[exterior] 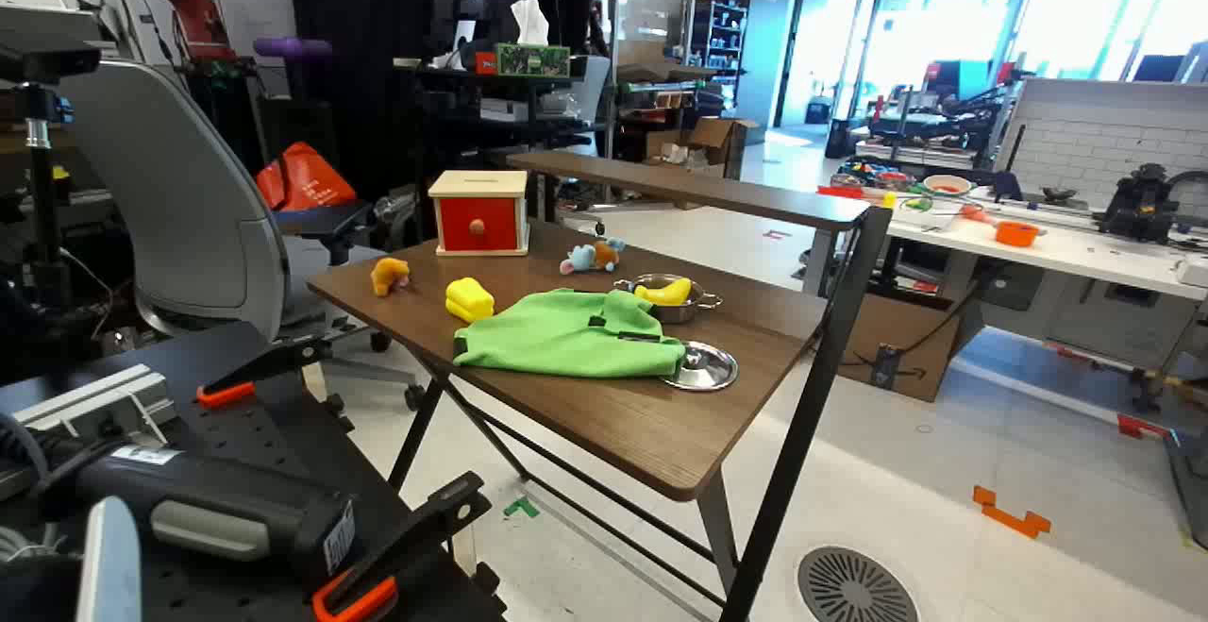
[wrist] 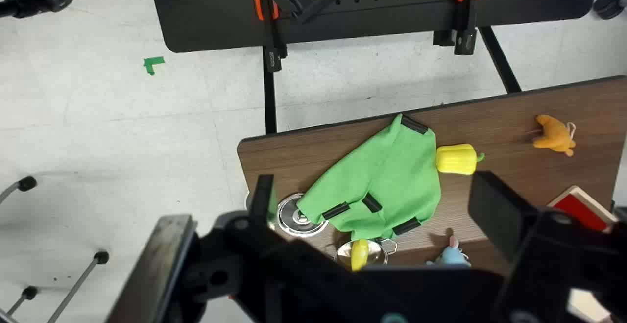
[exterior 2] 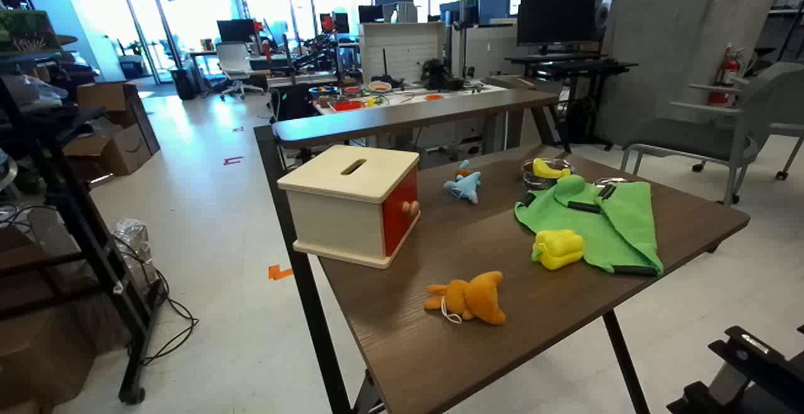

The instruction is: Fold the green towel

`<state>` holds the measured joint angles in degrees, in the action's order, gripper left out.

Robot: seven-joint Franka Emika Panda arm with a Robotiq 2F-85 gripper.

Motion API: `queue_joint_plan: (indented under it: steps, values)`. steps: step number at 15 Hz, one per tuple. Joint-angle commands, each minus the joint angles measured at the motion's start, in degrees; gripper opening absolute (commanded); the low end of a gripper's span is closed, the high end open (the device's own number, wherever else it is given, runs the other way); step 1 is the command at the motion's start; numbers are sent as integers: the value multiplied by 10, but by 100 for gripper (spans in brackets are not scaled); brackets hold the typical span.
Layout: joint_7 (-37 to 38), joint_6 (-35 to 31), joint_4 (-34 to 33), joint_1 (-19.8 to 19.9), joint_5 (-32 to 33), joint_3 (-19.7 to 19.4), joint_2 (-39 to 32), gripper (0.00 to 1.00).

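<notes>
Green towel (wrist: 406, 166) lying loosely on the bench (wrist: 499, 127), one corner overlapping the metal lid (wrist: 293, 222); tool (wrist: 373, 183) spread wide, gripping nothing. The towel should prove light, limp and hardly slippery; a pinch at the black strip (wrist: 414, 123) near the bench's edge seems best.

One green towel (wrist: 392, 181); one pepper (wrist: 456, 159); one lid (exterior: 708, 367)

No words or numbers can be read. In an exterior view, a curved arrow (exterior: 909, 374) marks a cardboard box (exterior: 887, 339) past three o'clock; white lettering (exterior: 340, 537) on a black device (exterior: 217, 509) at eight o'clock is blurred. In an exterior view, a fire extinguisher's (exterior 2: 730, 68) label (exterior 2: 728, 77) near two o'clock is too small.
</notes>
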<state>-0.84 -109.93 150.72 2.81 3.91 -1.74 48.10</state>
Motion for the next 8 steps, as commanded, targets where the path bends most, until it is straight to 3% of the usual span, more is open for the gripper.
queue_joint_plan:
  steps: [1,4,8]
  values:
    - [1,2,-2,-1,0,0,0,100]
    - [1,-21,3,-2,6,4,-15,100]
    - [-2,-114,18,-17,16,29,-68,100]
